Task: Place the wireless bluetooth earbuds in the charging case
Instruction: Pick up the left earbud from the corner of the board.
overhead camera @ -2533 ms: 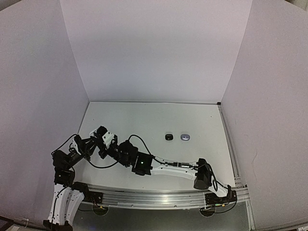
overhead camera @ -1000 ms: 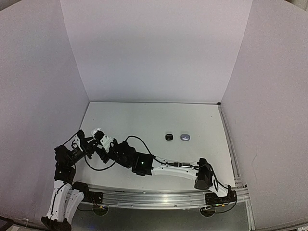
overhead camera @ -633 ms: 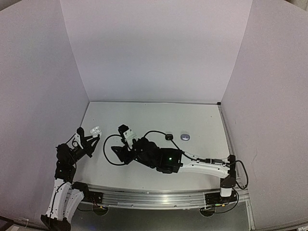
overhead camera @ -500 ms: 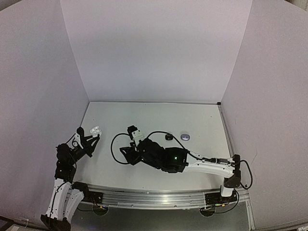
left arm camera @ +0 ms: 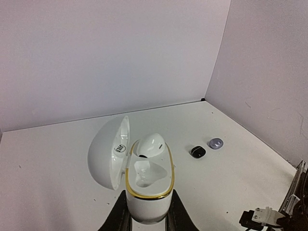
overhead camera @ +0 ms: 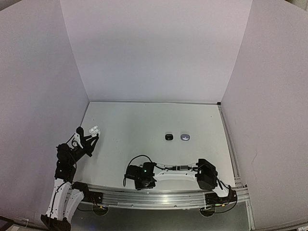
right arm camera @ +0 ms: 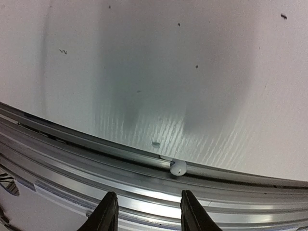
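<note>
1. Two black fingers [left arm camera: 118, 219] of the left gripper [left arm camera: 147, 217] are clamped on the lower body of the white charging case [left arm camera: 147, 195]. They hold it upright and clear of the table [left arm camera: 57, 159], open end up.
2. Within that grip, the case has a gold rim, and its lid [left arm camera: 109, 153] is swung open toward the gripper's left. A seated white earbud [left arm camera: 150, 144] fills the socket farther from the fingers. The socket nearer them shows only its moulded hollow.
3. Ahead of the left gripper and off to its right, a black earbud [left arm camera: 198, 151] case lies on the table. A silvery grey earbud [left arm camera: 215, 143] case lies just beside it, slightly farther out, and the two are not touching.
4. Fingers [right arm camera: 107, 214] of the right gripper [right arm camera: 148, 214] stand apart with nothing between them, aimed down at the table's near edge.
5. Just ahead of those fingertips, closer to the finger on the right of the wrist view, a loose white earbud [right arm camera: 178, 167] rests against the aluminium rail [right arm camera: 72, 159] where the tabletop meets it.
6. From above, the right gripper [overhead camera: 134, 177] sits low at the near edge, well apart from the left gripper [overhead camera: 89, 138] and its case [overhead camera: 95, 129]. The black earbud [overhead camera: 169, 137] case and the silvery grey earbud [overhead camera: 185, 137] case lie beyond the right gripper, toward the far wall.
</note>
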You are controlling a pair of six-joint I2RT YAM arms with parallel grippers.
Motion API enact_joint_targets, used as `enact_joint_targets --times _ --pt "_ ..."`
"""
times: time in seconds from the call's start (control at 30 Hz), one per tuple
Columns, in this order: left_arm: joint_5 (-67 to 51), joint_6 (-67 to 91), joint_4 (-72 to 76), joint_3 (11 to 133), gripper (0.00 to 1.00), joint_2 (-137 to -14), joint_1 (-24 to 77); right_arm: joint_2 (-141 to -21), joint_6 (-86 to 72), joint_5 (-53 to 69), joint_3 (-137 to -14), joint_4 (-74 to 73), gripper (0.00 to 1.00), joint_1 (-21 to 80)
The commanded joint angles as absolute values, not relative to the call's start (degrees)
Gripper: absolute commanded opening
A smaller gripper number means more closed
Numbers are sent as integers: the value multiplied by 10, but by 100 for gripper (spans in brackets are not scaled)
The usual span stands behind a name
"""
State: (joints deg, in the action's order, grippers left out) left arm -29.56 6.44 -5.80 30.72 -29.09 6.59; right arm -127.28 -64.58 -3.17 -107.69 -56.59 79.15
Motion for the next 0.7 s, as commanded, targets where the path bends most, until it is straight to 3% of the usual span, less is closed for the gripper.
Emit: enact_joint_targets --times 0.0,0.23,0.47,0.67 --pt "-283 54 -28 314 0 -318 67 -1272 -703 22 -1082 -599 39 790" --pt "-288 18 -4 312 0 -367 66 -1321 -711 87 -1098 -598 40 790" --pt "-307 1 32 299 0 -396 66 -1329 -733 60 -1087 -596 41 769" --pt "-304 -15 32 291 0 -387 66 -1309 -740 50 -1037 -595 34 760"
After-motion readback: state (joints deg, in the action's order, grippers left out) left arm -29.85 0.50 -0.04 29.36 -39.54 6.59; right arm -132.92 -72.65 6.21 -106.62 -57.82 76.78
